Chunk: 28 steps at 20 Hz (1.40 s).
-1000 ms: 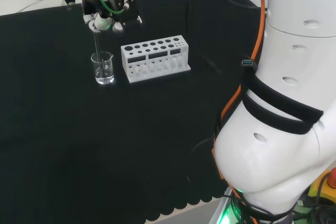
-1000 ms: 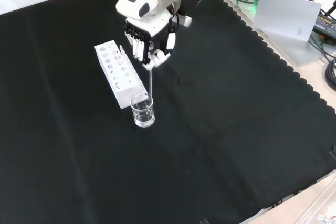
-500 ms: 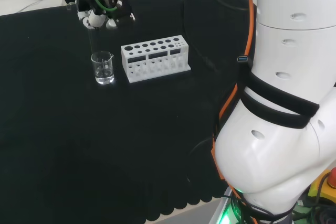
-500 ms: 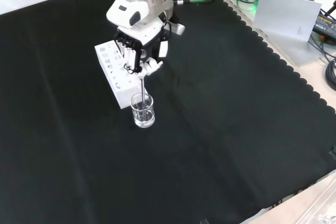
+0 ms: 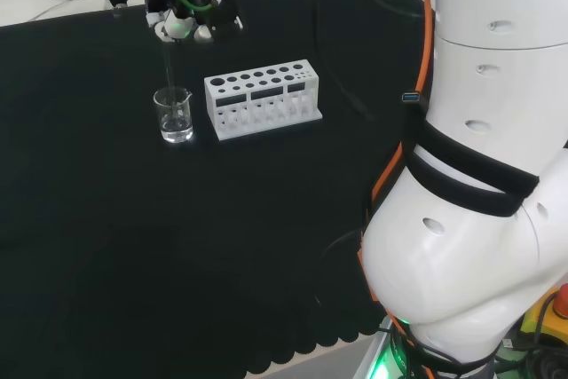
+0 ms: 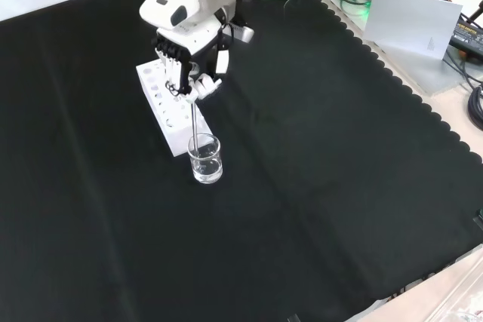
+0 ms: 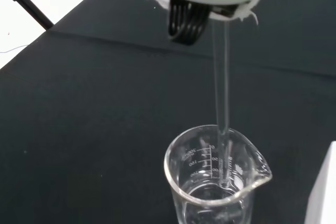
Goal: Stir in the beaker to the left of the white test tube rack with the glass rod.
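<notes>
A small clear glass beaker (image 5: 174, 115) (image 6: 205, 159) (image 7: 214, 184) with a little clear liquid stands on the black cloth, left of the white test tube rack (image 5: 262, 98) in the head view. The hand (image 5: 191, 17) (image 6: 186, 65) hangs above the beaker, its fingers curled round the top of a thin glass rod (image 6: 194, 121) (image 7: 221, 93) (image 5: 168, 68). The rod slants down from the hand, and its lower end is inside the beaker, near the wall. In the front view the hand partly covers the white test tube rack (image 6: 169, 107).
The arm's big white links (image 5: 479, 166) stand at the right of the head view. Cables, a grey sheet (image 6: 413, 24) and a yellow device lie beyond the cloth's scalloped edge at the front view's top right. Bare black cloth lies around the beaker.
The hand has shifted with the rod over the beaker, leftward in the front view. The rod now leans more, its lower end still in the beaker.
</notes>
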Tool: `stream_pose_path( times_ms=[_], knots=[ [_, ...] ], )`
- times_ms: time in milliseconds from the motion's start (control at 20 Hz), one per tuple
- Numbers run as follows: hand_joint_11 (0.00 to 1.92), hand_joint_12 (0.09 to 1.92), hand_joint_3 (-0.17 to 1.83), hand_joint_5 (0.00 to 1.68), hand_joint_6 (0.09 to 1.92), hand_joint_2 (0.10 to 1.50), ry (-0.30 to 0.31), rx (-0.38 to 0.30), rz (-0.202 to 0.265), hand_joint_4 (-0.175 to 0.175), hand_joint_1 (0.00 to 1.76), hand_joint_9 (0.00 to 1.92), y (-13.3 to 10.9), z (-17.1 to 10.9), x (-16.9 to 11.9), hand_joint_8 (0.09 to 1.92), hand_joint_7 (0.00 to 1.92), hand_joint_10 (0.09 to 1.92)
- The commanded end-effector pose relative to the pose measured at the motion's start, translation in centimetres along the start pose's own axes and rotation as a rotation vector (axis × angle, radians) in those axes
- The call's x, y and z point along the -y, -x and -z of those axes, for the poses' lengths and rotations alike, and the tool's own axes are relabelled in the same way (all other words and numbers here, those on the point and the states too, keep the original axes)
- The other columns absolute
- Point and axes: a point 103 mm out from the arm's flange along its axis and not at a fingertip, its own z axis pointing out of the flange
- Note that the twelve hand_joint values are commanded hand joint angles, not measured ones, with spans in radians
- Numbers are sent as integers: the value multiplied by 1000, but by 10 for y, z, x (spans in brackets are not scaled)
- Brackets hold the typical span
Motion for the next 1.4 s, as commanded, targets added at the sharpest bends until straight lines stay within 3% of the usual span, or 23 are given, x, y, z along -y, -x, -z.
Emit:
stream_pose_path(
  times_ms=[50, 700, 1100, 1400],
  knots=[
    [1740, 736, 842, 1142, 725, 616, -16, 5, -25, -175, 1316, 1751, 6, 3, 19, 1144, 1212, 706],
    [1739, 737, 842, 1143, 724, 616, -34, 25, 7, -175, 1316, 1751, -25, -9, 5, 1143, 1213, 706],
    [1739, 737, 842, 1144, 723, 615, -30, 36, -1, -175, 1316, 1751, -18, -6, -8, 1141, 1213, 706],
    [1739, 737, 842, 1144, 723, 615, -24, 14, -18, -175, 1316, 1752, -3, 0, 1, 1141, 1214, 706]
  ],
)
